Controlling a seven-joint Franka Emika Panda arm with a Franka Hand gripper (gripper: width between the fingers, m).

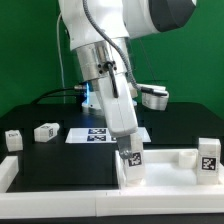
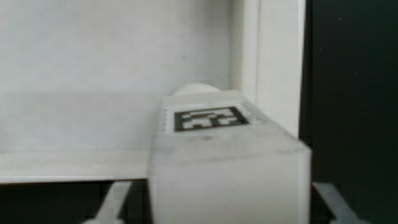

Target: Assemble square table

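Note:
My gripper (image 1: 128, 150) is shut on a short white tagged leg (image 1: 132, 163) and holds it upright over the large flat white square panel (image 1: 80, 176) at the front of the table. In the wrist view the leg (image 2: 222, 150) fills the space between my fingers (image 2: 118, 200), its tag facing the camera. The panel (image 2: 107, 80) lies behind it, with its edge close beside the leg. I cannot tell whether the leg's lower end touches the panel. Two more tagged legs lie loose at the exterior view's left (image 1: 12, 140) (image 1: 46, 130) and one stands upright on the panel at its right (image 1: 207, 158).
The marker board (image 1: 100, 133) lies on the black table behind my gripper. Plain white bars stand at the panel's left (image 1: 7, 172). A green wall is at the back.

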